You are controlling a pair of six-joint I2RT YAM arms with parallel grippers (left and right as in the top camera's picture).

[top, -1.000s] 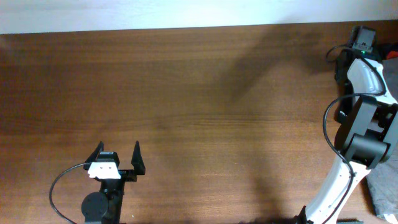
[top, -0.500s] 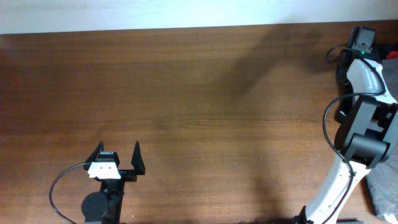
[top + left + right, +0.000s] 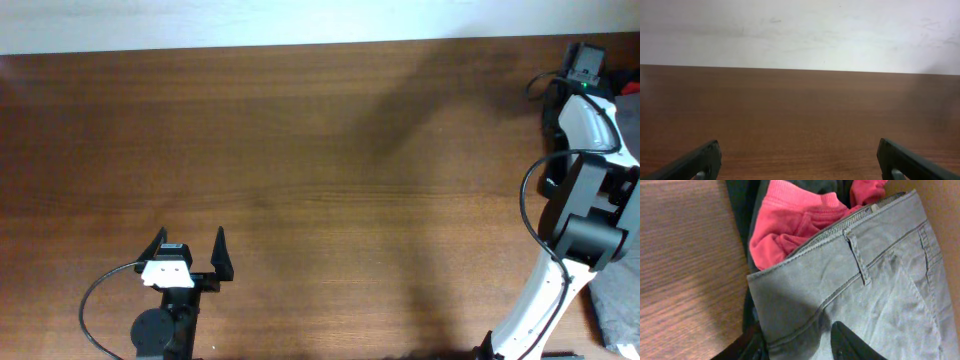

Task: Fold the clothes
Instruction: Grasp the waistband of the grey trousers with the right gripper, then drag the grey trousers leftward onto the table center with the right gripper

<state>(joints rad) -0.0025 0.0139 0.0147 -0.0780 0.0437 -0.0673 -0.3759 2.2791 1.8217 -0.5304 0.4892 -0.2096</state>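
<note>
The clothes (image 3: 880,280) are a grey-olive garment with a stitched waistband and a belt loop, filling the right wrist view. They lie over a red cloth (image 3: 790,225) and a dark navy garment (image 3: 742,210). My right gripper (image 3: 797,342) has its fingers closed in on the waistband corner, one finger under the cloth edge and one on top. In the overhead view the right arm (image 3: 585,110) reaches to the far right table edge. My left gripper (image 3: 190,250) is wide open and empty over bare wood near the front left; it also shows in the left wrist view (image 3: 797,160).
The brown wooden table (image 3: 320,180) ends at a white wall at the back. A sliver of red cloth (image 3: 631,87) and some grey cloth (image 3: 618,305) show past the table's right edge, beside the right arm.
The right arm's wrist has shifted very slightly toward the right edge. The left arm has not moved.
</note>
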